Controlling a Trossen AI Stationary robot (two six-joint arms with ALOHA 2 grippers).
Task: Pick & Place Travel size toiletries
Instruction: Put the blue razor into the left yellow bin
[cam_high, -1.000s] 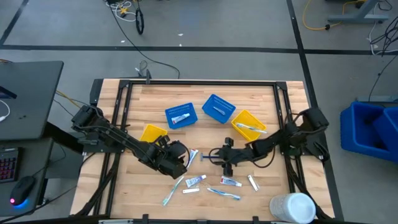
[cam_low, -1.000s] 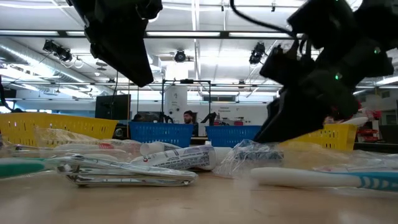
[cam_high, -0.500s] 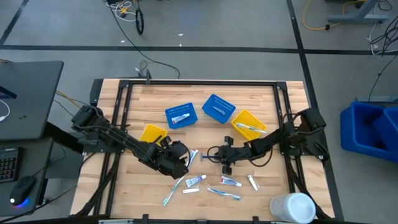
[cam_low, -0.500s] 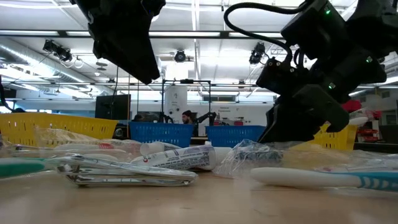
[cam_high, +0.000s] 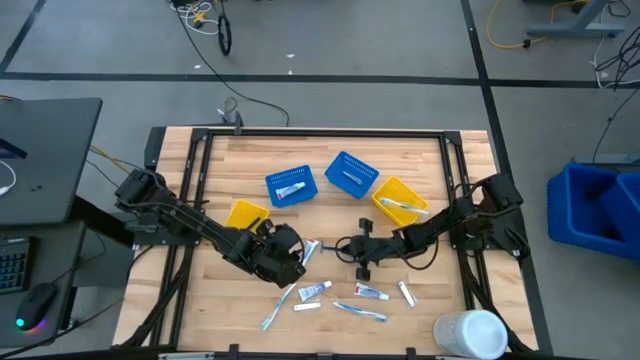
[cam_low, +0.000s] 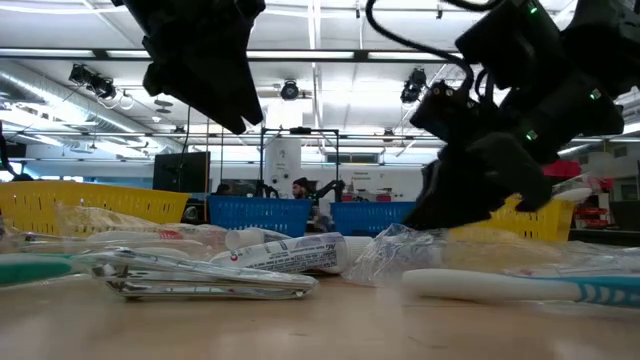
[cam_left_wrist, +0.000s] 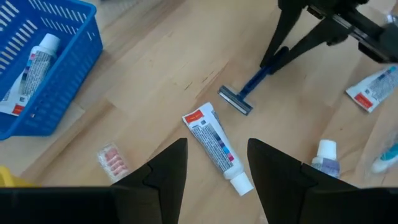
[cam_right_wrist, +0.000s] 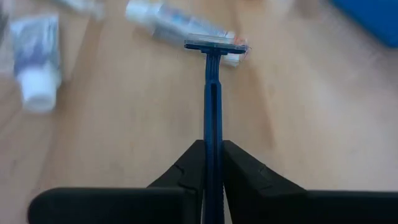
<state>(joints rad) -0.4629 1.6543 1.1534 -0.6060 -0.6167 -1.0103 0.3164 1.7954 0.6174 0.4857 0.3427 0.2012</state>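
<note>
A dark blue razor (cam_right_wrist: 213, 93) lies mid-table with its head (cam_left_wrist: 235, 101) toward the left, and my right gripper (cam_right_wrist: 213, 152) is shut on its handle. A white tube with red and blue marks (cam_left_wrist: 214, 146) lies just beyond the razor's head. My left gripper (cam_left_wrist: 214, 180) hovers open above that tube and touches nothing. More tubes and toothbrushes (cam_high: 360, 311) lie scattered toward the near edge. Two blue baskets (cam_high: 290, 186) (cam_high: 351, 174) each hold an item, and a yellow one (cam_high: 400, 200) holds a toothbrush. My right gripper pinches the razor's handle (cam_right_wrist: 213, 134) at its free end, between its two fingers (cam_right_wrist: 186, 165). The fingers come from the table's right, slanting down, and lie along the handle. The razor sticks straight out ahead of them. Whether its head (cam_right_wrist: 214, 45) touches the wood, I cannot tell.
A second yellow basket (cam_high: 246, 213) sits beside my left arm. A large white cylinder (cam_high: 470, 333) stands at the near right corner. A small pink packet (cam_left_wrist: 112, 158) lies on the wood near the blue basket (cam_left_wrist: 37, 68). A black frame borders the table top.
My right gripper has moved slightly toward the table's left, closing on the razor's handle. My left gripper has kept still and open.
</note>
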